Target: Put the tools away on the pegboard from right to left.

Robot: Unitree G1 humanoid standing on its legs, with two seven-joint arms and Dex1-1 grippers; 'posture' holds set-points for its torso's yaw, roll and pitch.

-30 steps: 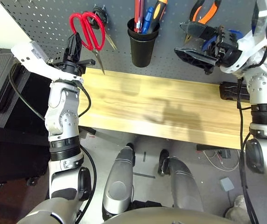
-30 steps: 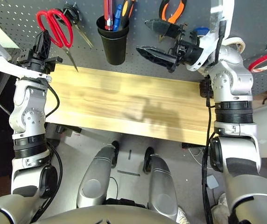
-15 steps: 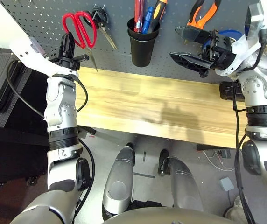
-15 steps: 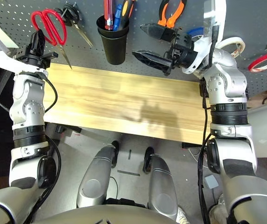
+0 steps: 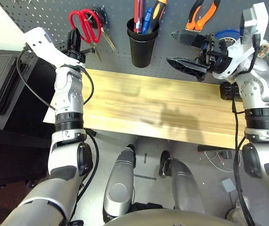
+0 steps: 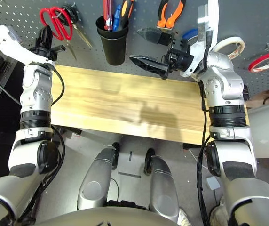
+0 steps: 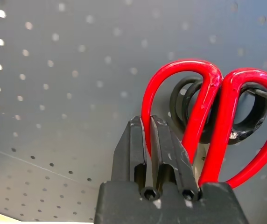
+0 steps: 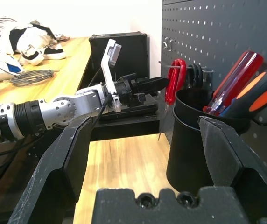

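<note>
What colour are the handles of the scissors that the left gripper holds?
Red scissors handles; the left wrist view shows them best.

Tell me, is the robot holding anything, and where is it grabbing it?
The left pincer is shut on the red-handled scissors, pinching one red handle loop up at the pegboard. The right pincer is open and empty.

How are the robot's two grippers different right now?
The left gripper is shut on one loop of the red-handled scissors, while the right gripper is open and holds nothing. The left gripper is up against the pegboard by a hook; the right gripper hangs over the wooden table, pointing sideways toward the black cup. Both have two black fingers.
</note>
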